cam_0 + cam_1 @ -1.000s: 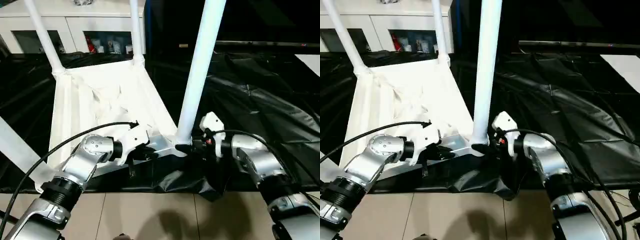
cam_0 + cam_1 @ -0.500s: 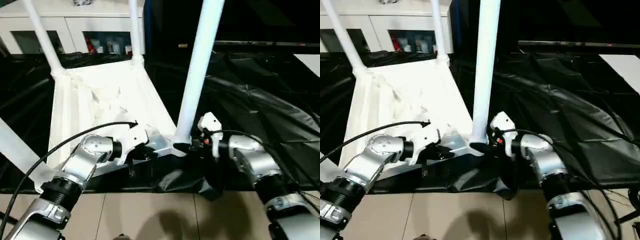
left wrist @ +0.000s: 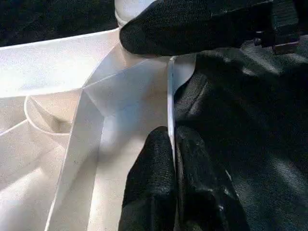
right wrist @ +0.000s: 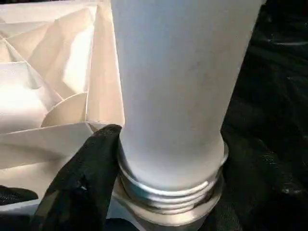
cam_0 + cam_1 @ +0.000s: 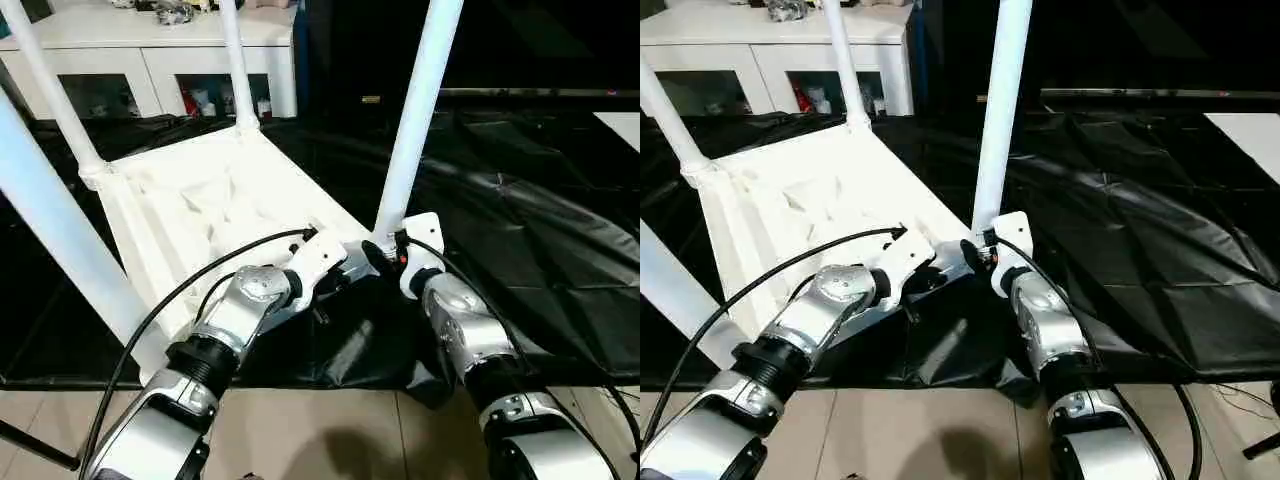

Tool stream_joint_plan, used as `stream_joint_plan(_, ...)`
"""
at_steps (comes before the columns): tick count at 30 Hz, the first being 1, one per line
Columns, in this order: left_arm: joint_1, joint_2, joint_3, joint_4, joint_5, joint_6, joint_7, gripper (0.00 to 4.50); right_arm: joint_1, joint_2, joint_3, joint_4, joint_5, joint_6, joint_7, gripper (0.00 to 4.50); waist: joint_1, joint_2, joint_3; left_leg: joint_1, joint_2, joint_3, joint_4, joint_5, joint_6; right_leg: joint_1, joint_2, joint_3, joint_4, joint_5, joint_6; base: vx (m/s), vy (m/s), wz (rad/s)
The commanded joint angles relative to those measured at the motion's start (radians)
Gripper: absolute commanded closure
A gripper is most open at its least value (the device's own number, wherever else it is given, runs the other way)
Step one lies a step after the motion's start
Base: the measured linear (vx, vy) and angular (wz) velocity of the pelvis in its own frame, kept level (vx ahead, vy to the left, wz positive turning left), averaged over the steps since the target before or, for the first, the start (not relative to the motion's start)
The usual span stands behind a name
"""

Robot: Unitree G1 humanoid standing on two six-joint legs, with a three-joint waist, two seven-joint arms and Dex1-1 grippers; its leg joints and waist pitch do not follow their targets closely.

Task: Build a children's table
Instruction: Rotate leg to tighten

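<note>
The white tabletop (image 5: pixel 205 205) lies upside down on black cloth, ribbed underside up. Legs stand in its corner sockets: two at the far corners (image 5: pixel 235 60), one big at the near left (image 5: pixel 50 220), one at the near right (image 5: pixel 412 120). My left gripper (image 5: pixel 338 283) is shut on the thin near rim (image 3: pixel 172 96), its fingers (image 3: pixel 149 178) pinching it from both sides. My right gripper (image 5: pixel 383 255) is closed around the near right leg's base, one finger (image 4: pixel 82 183) pressed beside the threaded collar (image 4: pixel 173 195); the other finger is at the right of the leg (image 4: pixel 178 86).
A black cloth (image 5: pixel 520 230) covers the table under and to the right of the tabletop. A white cabinet with glass doors (image 5: pixel 150 50) stands behind. Tiled floor (image 5: pixel 330 440) lies in front of the cloth's near edge. A black cable (image 5: pixel 200 290) loops along my left forearm.
The head view has shifted and the tabletop's near right corner sits farther away. My right forearm has swung in from the right to reach the leg's base from below. The left gripper still holds the rim.
</note>
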Motion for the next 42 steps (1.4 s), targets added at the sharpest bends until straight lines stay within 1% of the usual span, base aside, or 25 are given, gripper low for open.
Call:
stream_joint_plan(1, -0.004, -0.025, 0.06, 0.032, -0.028, -0.064, 0.095, 4.5, 0.011, 0.056, 0.047, -0.003, 0.012, -0.004, 0.085, 0.92, -0.005, -0.03, -0.061, -0.004, 0.004, 0.002, -0.064, -0.214, 0.053, 0.049, -0.042, 0.033, -0.096, -0.294, -0.154, 0.0, 0.0, 0.0)
stream_joint_plan(2, -0.002, -0.015, 0.059, 0.033, -0.03, -0.075, 0.073, 4.5, 0.009, 0.047, 0.047, -0.012, 0.019, -0.005, 0.11, 0.78, -0.004, -0.034, -0.061, -0.005, 0.004, 0.002, -0.065, -0.214, 0.053, 0.05, -0.042, 0.033, -0.097, -0.304, -0.147, 0.0, 0.0, 0.0)
stream_joint_plan(3, 0.006, 0.004, 0.055, 0.023, -0.032, -0.087, 0.036, 4.5, 0.008, 0.027, 0.053, -0.028, 0.028, 0.006, 0.161, 0.63, -0.005, -0.032, -0.061, -0.006, 0.004, 0.0, -0.066, -0.217, 0.054, 0.052, -0.044, 0.032, -0.099, -0.325, -0.137, 0.0, 0.0, 0.0)
stream_joint_plan(4, 0.017, 0.026, 0.05, 0.009, -0.035, -0.097, -0.004, 4.5, 0.008, -0.001, 0.063, -0.044, 0.029, 0.007, 0.216, 0.63, -0.008, -0.032, -0.061, -0.008, 0.005, 0.0, -0.066, -0.218, 0.058, 0.053, -0.045, 0.032, -0.099, -0.329, -0.132, 0.0, 0.0, 0.0)
stream_joint_plan(5, 0.027, 0.047, 0.047, -0.002, -0.037, -0.105, -0.037, 4.5, 0.008, -0.029, 0.072, -0.056, 0.031, 0.01, 0.271, 0.51, -0.012, -0.035, -0.062, -0.01, 0.006, 0.0, -0.065, -0.211, 0.062, 0.055, -0.044, 0.031, -0.097, -0.316, -0.134, 0.0, 0.0, 0.0)
stream_joint_plan(6, 0.032, 0.057, 0.046, -0.007, -0.038, -0.111, -0.052, 4.5, 0.008, -0.044, 0.076, -0.06, 0.032, 0.009, 0.299, 0.51, -0.014, -0.036, -0.062, -0.012, 0.005, 0.0, -0.064, -0.206, 0.065, 0.055, -0.043, 0.031, -0.096, -0.308, -0.137, 0.0, 0.0, 0.0)
stream_joint_plan(7, 0.042, 0.08, 0.041, -0.021, -0.042, -0.103, -0.089, 4.5, 0.01, -0.076, 0.088, -0.07, 0.029, 0.007, 0.351, 0.51, -0.015, -0.034, -0.063, -0.01, 0.007, 0.001, -0.063, -0.199, 0.066, 0.054, -0.044, 0.031, -0.096, -0.296, -0.145, 0.0, 0.0, 0.0)
stream_joint_plan(9, 0.065, 0.126, 0.027, -0.053, -0.045, -0.108, -0.167, 4.5, 0.014, -0.132, 0.107, -0.089, 0.027, 0.01, 0.442, 0.51, -0.015, -0.037, -0.063, -0.011, 0.008, 0.002, -0.061, -0.183, 0.074, 0.054, -0.044, 0.033, -0.092, -0.27, -0.161, 0.0, 0.0, 0.0)
stream_joint_plan(10, 0.078, 0.146, 0.024, -0.071, -0.051, -0.11, -0.212, 4.5, 0.017, -0.16, 0.113, -0.101, 0.03, 0.012, 0.489, 0.51, -0.013, -0.037, -0.063, -0.006, 0.01, 0.004, -0.06, -0.179, 0.079, 0.051, -0.043, 0.033, -0.092, -0.257, -0.172, 0.0, 0.0, 0.0)
stream_joint_plan(11, 0.098, 0.171, 0.022, -0.102, -0.066, -0.116, -0.274, 4.5, 0.02, -0.188, 0.116, -0.117, 0.039, 0.016, 0.543, 0.51, -0.012, -0.035, -0.063, -0.007, 0.011, 0.004, -0.059, -0.178, 0.081, 0.051, -0.045, 0.033, -0.09, -0.256, -0.177, 0.0, 0.0, 0.0)
stream_joint_plan(12, 0.102, 0.177, 0.021, -0.11, -0.07, -0.118, -0.288, 4.5, 0.02, -0.194, 0.116, -0.12, 0.041, 0.017, 0.553, 0.51, -0.009, -0.033, -0.065, -0.007, 0.014, 0.002, -0.06, -0.17, 0.082, 0.053, -0.047, 0.033, -0.086, -0.24, -0.185, 0.0, 0.0, 0.0)
stream_joint_plan(13, 0.128, 0.205, 0.014, -0.158, -0.095, -0.11, -0.356, 4.5, 0.022, -0.22, 0.116, -0.136, 0.052, 0.025, 0.608, 0.51, -0.009, -0.034, -0.064, -0.004, 0.016, 0.004, -0.06, -0.17, 0.084, 0.048, -0.044, 0.034, -0.085, -0.223, -0.195, 0.0, 0.0, 0.0)
stream_joint_plan(14, 0.138, 0.215, 0.011, -0.177, -0.105, -0.101, -0.377, 4.5, 0.023, -0.23, 0.116, -0.143, 0.057, 0.028, 0.63, 0.51, -0.009, -0.032, -0.064, -0.003, 0.018, 0.005, -0.06, -0.166, 0.088, 0.048, -0.042, 0.034, -0.081, -0.197, -0.211, 0.0, 0.0, 0.0)
stream_joint_plan(17, 0.164, 0.242, 0.001, -0.229, -0.128, -0.082, -0.436, 4.5, 0.024, -0.257, 0.123, -0.156, 0.061, 0.034, 0.695, 0.51, -0.007, -0.029, -0.066, -0.001, 0.021, 0.005, -0.059, -0.161, 0.092, 0.046, -0.04, 0.034, -0.072, -0.146, -0.234, 0.0, 0.0, 0.0)
stream_joint_plan(19, 0.183, 0.258, -0.004, -0.263, -0.142, -0.074, -0.47, 4.5, 0.023, -0.277, 0.139, -0.162, 0.061, 0.041, 0.737, 0.51, -0.003, -0.031, -0.065, 0.001, 0.023, 0.006, -0.058, -0.159, 0.093, 0.046, -0.04, 0.033, -0.069, -0.121, -0.25, 0.0, 0.0, 0.0)
stream_joint_plan(23, 0.188, 0.261, 0.005, -0.273, -0.141, -0.066, -0.473, 4.5, 0.022, -0.284, 0.151, -0.163, 0.056, 0.05, 0.765, 0.51, -0.001, -0.034, -0.063, 0.001, 0.02, 0.008, -0.059, -0.176, 0.081, 0.047, -0.042, 0.036, -0.072, -0.147, -0.242, 0.0, 0.0, 0.0)
stream_joint_plan(24, 0.189, 0.261, 0.007, -0.276, -0.141, -0.064, -0.473, 4.5, 0.022, -0.283, 0.153, -0.162, 0.055, 0.05, 0.767, 0.51, -0.001, -0.036, -0.063, 0.001, 0.02, 0.007, -0.059, -0.181, 0.077, 0.047, -0.042, 0.036, -0.073, -0.157, -0.236, 0.0, 0.0, 0.0)
stream_joint_plan(25, 0.19, 0.262, 0.009, -0.277, -0.141, -0.062, -0.474, 4.5, 0.021, -0.281, 0.154, -0.16, 0.054, 0.05, 0.767, 0.79, -0.001, -0.038, -0.063, 0.001, 0.02, 0.007, -0.06, -0.182, 0.073, 0.048, -0.043, 0.037, -0.074, -0.164, -0.232, 0.0, 0.0, 0.0)
stream_joint_plan(28, 0.19, 0.262, 0.013, -0.279, -0.14, -0.057, -0.475, 4.5, 0.018, -0.275, 0.151, -0.155, 0.052, 0.049, 0.767, 0.9, 0.0, -0.039, -0.064, 0.001, 0.019, 0.007, -0.06, -0.177, 0.068, 0.048, -0.044, 0.038, -0.073, -0.162, -0.227, 0.0, 0.0, 0.0)
stream_joint_plan(31, 0.191, 0.264, 0.014, -0.285, -0.139, -0.046, -0.475, 4.5, 0.014, -0.268, 0.151, -0.147, 0.056, 0.05, 0.769, 1.23, -0.001, -0.038, -0.064, 0.0, 0.019, 0.007, -0.059, -0.171, 0.069, 0.048, -0.043, 0.037, -0.072, -0.149, -0.23, 0.0, 0.0, 0.0)
stream_joint_plan(32, 0.19, 0.263, 0.015, -0.284, -0.138, -0.044, -0.475, 4.5, 0.014, -0.267, 0.151, -0.148, 0.056, 0.052, 0.77, 1.28, 0.0, -0.037, -0.064, 0.001, 0.019, 0.007, -0.059, -0.169, 0.069, 0.047, -0.042, 0.037, -0.072, -0.141, -0.232, 0.0, 0.0, 0.0)
stream_joint_plan(35, 0.189, 0.261, 0.015, -0.282, -0.136, -0.045, -0.474, 4.5, 0.016, -0.263, 0.149, -0.147, 0.057, 0.059, 0.765, 1.42, -0.001, -0.038, -0.063, 0.0, 0.019, 0.007, -0.059, -0.173, 0.068, 0.049, -0.042, 0.037, -0.073, -0.146, -0.232, 0.0, 0.0, 0.0)
stream_joint_plan(36, 0.187, 0.258, 0.016, -0.278, -0.135, -0.042, -0.468, 4.5, 0.017, -0.258, 0.146, -0.143, 0.059, 0.062, 0.756, 1.59, -0.001, -0.035, -0.063, 0.001, 0.019, 0.007, -0.059, -0.173, 0.067, 0.049, -0.043, 0.037, -0.072, -0.147, -0.232, 0.0, 0.0, 0.0)
stream_joint_plan(40, 0.176, 0.236, 0.024, -0.252, -0.124, -0.04, -0.426, 4.5, 0.023, -0.236, 0.134, -0.122, 0.05, 0.064, 0.694, 1.76, -0.003, -0.039, -0.062, 0.001, 0.018, 0.007, -0.061, -0.188, 0.059, 0.048, -0.043, 0.037, -0.076, -0.175, -0.224, 0.0, 0.0, 0.0)
stream_joint_plan(42, 0.151, 0.199, 0.034, -0.207, -0.1, -0.031, -0.344, 4.5, 0.02, -0.187, 0.092, -0.074, 0.041, 0.07, 0.533, 1.83, -0.007, -0.038, -0.057, 0.003, 0.018, 0.006, -0.066, -0.21, 0.046, 0.044, -0.044, 0.039, -0.082, -0.219, -0.215, 0.0, 0.0, 0.0)
